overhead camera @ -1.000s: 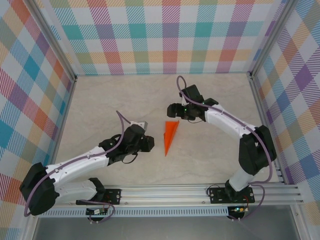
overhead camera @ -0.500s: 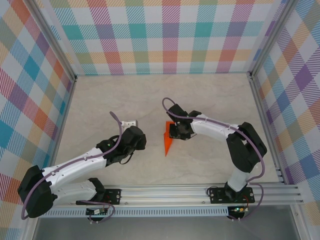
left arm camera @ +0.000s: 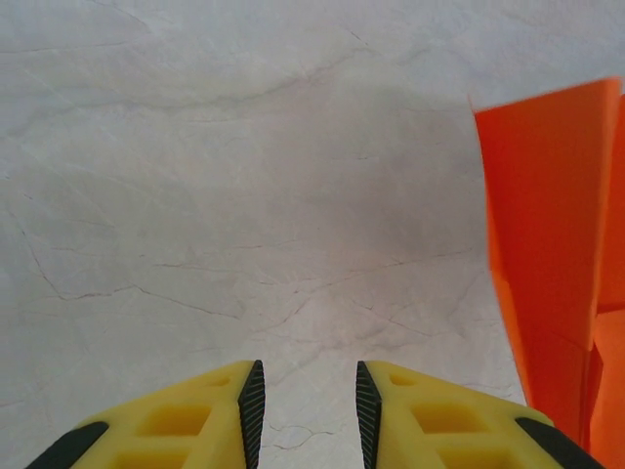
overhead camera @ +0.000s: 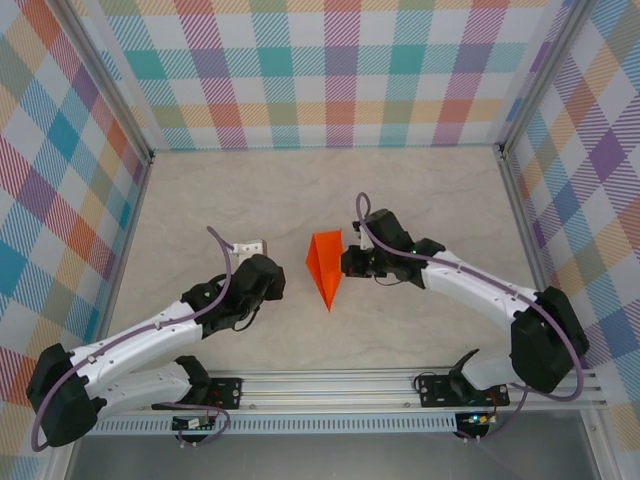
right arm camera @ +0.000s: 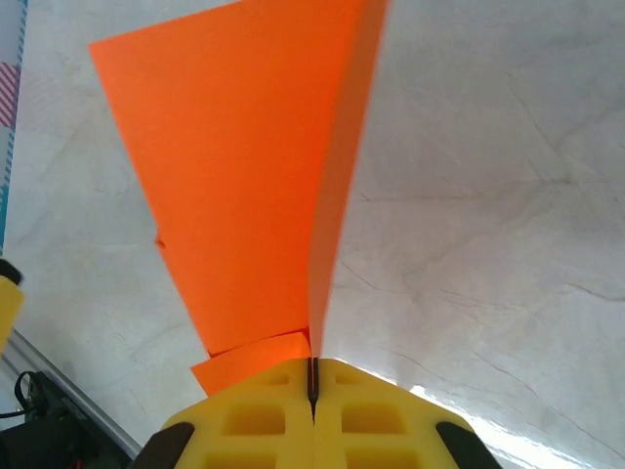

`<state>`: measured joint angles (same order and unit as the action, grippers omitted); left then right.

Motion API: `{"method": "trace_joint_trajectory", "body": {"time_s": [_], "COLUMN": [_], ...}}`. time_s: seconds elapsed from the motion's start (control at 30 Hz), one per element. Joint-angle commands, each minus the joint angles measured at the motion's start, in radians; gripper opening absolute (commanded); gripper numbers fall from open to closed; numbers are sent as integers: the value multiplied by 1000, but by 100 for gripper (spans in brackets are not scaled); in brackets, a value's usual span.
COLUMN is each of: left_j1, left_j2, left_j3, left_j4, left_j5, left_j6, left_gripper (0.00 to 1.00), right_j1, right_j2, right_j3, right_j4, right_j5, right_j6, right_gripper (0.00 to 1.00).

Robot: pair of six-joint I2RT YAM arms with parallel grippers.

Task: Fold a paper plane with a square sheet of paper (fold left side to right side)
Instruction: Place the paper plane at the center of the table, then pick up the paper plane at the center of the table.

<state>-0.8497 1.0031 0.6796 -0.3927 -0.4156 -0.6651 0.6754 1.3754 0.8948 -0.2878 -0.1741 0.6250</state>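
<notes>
On counter (overhead camera: pixel 220 190): paper plane (overhead camera: pixel 325 270), layer held up to fold
Right hand (right arm camera: pixel 312 376): pinching its edge
Left hand (left arm camera: pixel 308 401): narrow, empty

We see a robotics lab test cell rather than a lived-in room. A pale marble-look tabletop (overhead camera: pixel 250 190) is boxed in by pastel plaid panels (overhead camera: pixel 340 70) on aluminium frame posts (overhead camera: pixel 103 75). A white-and-black left arm (overhead camera: pixel 150 335) and right arm (overhead camera: pixel 470 285) stand bolted to a slotted aluminium rail (overhead camera: pixel 340 383) at the near edge.
</notes>
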Motion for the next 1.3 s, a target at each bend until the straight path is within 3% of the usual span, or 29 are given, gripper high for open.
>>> {"method": "trace_joint_trajectory", "body": {"time_s": [0.0, 0.2, 0.43, 0.57, 0.77, 0.87, 0.97, 1.07, 1.27], "left_j1": [-6, -6, -7, -7, -6, -7, -7, -6, -6], "left_j2": [-19, -24, -19, -9, -8, -8, -9, -15, -23], "left_j3": [-9, -3, 0, 2, -15, -20, -27, -28, -35], "left_j4": [-30, -40, -32, -22, 5, 5, -1, -10, -9], "left_j5": [-39, -40, -40, -38, -47, -51, -52, -49, -39], "left_j6": [-6, -8, -8, -5, -14, -22, -26, -20, -5], "left_gripper": [33, 33, 34, 36, 60, 81, 94, 99, 100], "right_j1": [-80, -165, -183, -142, 32, 113, 160, 184, 206], "right_j2": [31, 108, -24, -100, -121, -59, 28, 109, 222], "right_j3": [-150, -234, -163, -77, -5, 4, 33, 74, 120], "right_j4": [144, 145, -126, -332, -455, -444, -434, -429, -378], "right_j5": [-142, -119, 46, 177, 254, 281, 312, 327, 284], "right_j6": [16, -48, -101, -74, 41, 105, 130, 130, 117], "right_gripper": [0, 1, 44, 57, 58, 58, 57, 56, 54]}}
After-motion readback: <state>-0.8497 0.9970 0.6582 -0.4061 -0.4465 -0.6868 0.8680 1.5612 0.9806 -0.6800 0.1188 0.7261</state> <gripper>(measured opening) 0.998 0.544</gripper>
